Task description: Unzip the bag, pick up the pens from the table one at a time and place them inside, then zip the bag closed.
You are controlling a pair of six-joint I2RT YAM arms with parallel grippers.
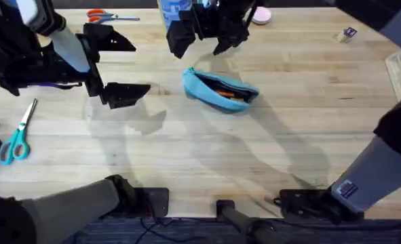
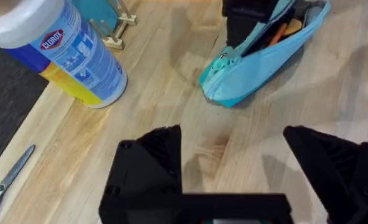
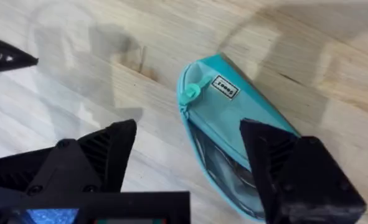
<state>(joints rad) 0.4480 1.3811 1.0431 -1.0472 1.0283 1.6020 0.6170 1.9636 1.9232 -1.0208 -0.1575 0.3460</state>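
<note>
The bag (image 1: pixel 220 89) lies mid-tabletop (image 1: pixel 207 156), unzipped, an orange pen (image 1: pixel 227 93) apparently inside. Soft, light fabric will slide and buckle, so pinch the pull tab (image 3: pixel 190 92) while bracing the far end. Both jaws gape wide, empty.

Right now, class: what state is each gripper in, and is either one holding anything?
Left gripper: open, holding nothing, beside the pencil pouch.
Right gripper: open, holding nothing, above the pouch.

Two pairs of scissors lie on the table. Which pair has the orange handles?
The orange-handled scissors lie at the table's far edge; the other scissors, near the left edge, have teal handles.
</note>
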